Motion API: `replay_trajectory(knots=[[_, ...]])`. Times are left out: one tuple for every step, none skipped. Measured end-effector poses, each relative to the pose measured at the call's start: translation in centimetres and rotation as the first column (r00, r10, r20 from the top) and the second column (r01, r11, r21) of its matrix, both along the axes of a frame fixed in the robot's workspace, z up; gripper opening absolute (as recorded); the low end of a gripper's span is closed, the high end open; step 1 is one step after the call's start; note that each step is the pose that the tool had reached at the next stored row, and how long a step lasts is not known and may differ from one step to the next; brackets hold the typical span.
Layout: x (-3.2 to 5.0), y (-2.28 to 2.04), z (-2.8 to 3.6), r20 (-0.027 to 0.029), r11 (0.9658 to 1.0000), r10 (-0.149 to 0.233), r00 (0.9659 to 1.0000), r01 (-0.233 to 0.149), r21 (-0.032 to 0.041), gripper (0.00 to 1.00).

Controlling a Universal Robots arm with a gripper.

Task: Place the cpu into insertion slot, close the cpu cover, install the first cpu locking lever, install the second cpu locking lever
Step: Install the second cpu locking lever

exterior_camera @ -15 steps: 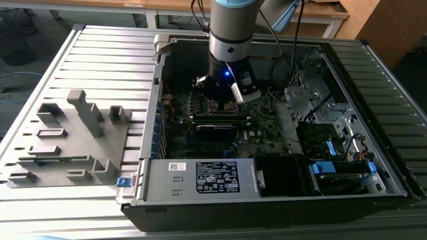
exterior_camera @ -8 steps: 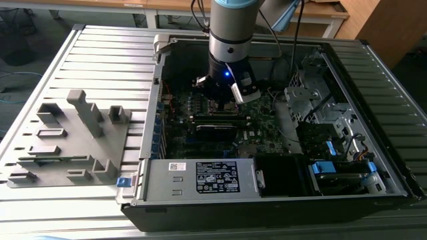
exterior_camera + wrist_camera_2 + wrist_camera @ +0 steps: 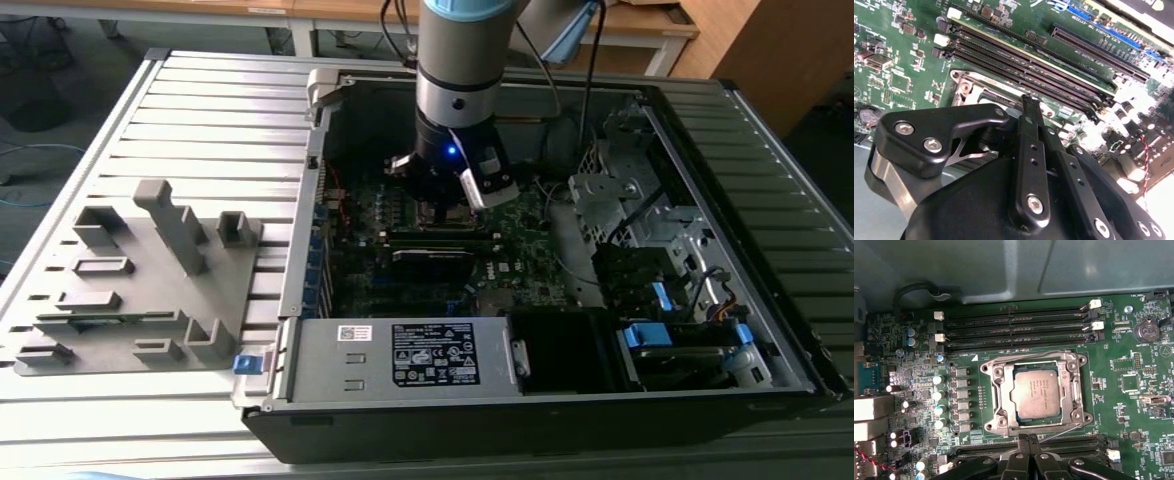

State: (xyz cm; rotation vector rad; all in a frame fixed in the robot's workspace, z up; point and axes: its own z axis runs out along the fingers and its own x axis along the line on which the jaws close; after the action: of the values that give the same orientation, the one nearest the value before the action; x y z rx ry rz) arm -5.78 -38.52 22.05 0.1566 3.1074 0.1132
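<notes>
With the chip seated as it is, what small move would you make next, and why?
Probably nudge the gripper across onto the lever and press it toward the socket. The cpu lies in the socket with the cover down around it, while that thin wire lever slants away from the socket edge beside the shut jaws, seemingly unlatched.

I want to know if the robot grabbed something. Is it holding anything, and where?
Nothing is held. The black gripper is shut with nothing between its fingers, at the edge of the silvery metal cpu cover; the silver-grey square cpu lies in the socket.
</notes>
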Motion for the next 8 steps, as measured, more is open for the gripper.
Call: replay_trajectory(knots=[[-0.05,0.0,-0.06,0.0,1.0,0.0,1.0,0.0,0.0,0.11],[-0.1,0.0,-0.11,0.0,1.0,0.0,1.0,0.0,0.0,0.11],[-0.17,0.0,-0.15,-0.0001,1.0,0.0,1.0,0.0,-0.0001,0.11],[-0.2,-0.01,-0.17,-0.0001,1.0,0.0,1.0,0.0,-0.0001,0.11],[-0.2,0.0,-0.17,-0.0001,1.0,0.0,1.0,0.0,-0.0002,0.11],[-0.21,0.0,-0.19,0.0,1.0,0.0,1.0,0.0,0.0,0.11],[-0.22,0.0,-0.19,0.0,1.0,0.0,1.0,0.0,0.0001,0.11],[-0.22,0.0,-0.19,0.0,1.0,0.0,1.0,0.0,0.0,0.11]])
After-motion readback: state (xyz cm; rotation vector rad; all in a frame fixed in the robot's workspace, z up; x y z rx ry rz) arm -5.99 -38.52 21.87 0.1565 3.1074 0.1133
